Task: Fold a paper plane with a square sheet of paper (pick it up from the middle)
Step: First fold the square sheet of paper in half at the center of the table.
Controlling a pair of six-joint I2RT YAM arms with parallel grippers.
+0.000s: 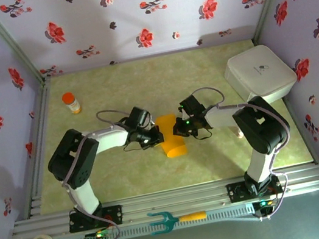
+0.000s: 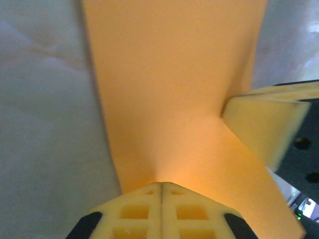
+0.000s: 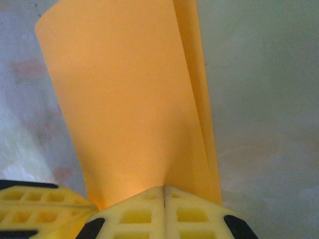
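The paper (image 1: pixel 173 145) is clamped by the left gripper (image 1: pixel 157 136) and right gripper (image 1: pixel 177 130); bottle (image 1: pixel 70 102), box (image 1: pixel 259 75) and fork (image 1: pixel 176 219) are seen well away from it.

Both my arms are bent inward, elbows out to the sides, wrists low. My left gripper (image 1: pixel 154 136) and my right gripper (image 1: pixel 180 129) point at each other, near but not touching. Each has its two fingers pressed together on the square sheet of paper (image 1: pixel 173 143).
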